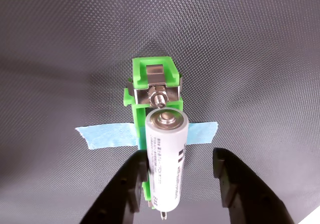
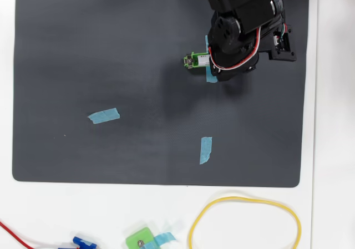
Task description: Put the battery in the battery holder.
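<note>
Battery [image 1: 167,156]: white cylinder with grey print, lying lengthwise in the battery holder, its metal end cap just short of the holder's far screw in the wrist view.
Battery holder [image 1: 156,87]: bright-green narrow frame with a silver contact and screw at its far end, resting on the dark mat [image 2: 111,55]; in the overhead view only its left end [image 2: 192,61] shows beside the arm.
Gripper [image 1: 177,176]: its 2 black fingers stand spread, 1 on each side of the battery; the left finger is at or very near the battery's side, the right finger clearly apart from it, nothing clamped.
Tape under holder [image 1: 105,135]: blue strip crossing beneath the holder.
Arm [image 2: 244,21]: black, covering most of the holder from above.
Other tape: 2 blue strips [image 2: 104,116] [image 2: 206,150] on the mat, well apart from the holder.
Off the mat: a yellow loop [image 2: 244,221] and a small green block [image 2: 140,239], both far from the holder.
</note>
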### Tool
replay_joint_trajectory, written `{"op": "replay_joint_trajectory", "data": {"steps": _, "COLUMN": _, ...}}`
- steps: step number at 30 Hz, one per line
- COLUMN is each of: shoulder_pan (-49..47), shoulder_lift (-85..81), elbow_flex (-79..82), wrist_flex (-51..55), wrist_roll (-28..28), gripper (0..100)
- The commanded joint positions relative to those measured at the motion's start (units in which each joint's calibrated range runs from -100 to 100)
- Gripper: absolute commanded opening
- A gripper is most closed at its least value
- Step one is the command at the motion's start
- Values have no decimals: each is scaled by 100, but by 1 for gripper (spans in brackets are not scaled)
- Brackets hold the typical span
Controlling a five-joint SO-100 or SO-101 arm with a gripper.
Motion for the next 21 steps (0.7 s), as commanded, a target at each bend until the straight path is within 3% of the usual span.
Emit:
{"op": "replay_joint_trajectory", "data": {"steps": 1, "shoulder_pan": 8, "shoulder_lift": -33, "elbow_flex": -26, "wrist_flex": 25, "wrist_roll": 14, "gripper": 13}}
{"op": "replay_joint_trajectory", "data": {"steps": 16, "shoulder_pan": -12, "shoulder_lift": -144, "elbow_flex": 247, "wrist_flex": 42, "wrist_roll": 25, "gripper": 12}}
{"op": "replay_joint_trajectory", "data": {"steps": 17, "shoulder_pan": -12, "shoulder_lift": -144, "elbow_flex": 247, "wrist_flex": 42, "wrist_roll": 25, "gripper": 10}}
{"op": "replay_joint_trajectory", "data": {"steps": 18, "shoulder_pan": -12, "shoulder_lift": -144, "elbow_flex": 221, "wrist_flex": 42, "wrist_roll": 25, "gripper": 0}}
{"op": "replay_joint_trajectory", "data": {"steps": 21, "shoulder_pan": -12, "shoulder_lift": -144, "elbow_flex": 221, "wrist_flex": 42, "wrist_roll": 25, "gripper": 0}}
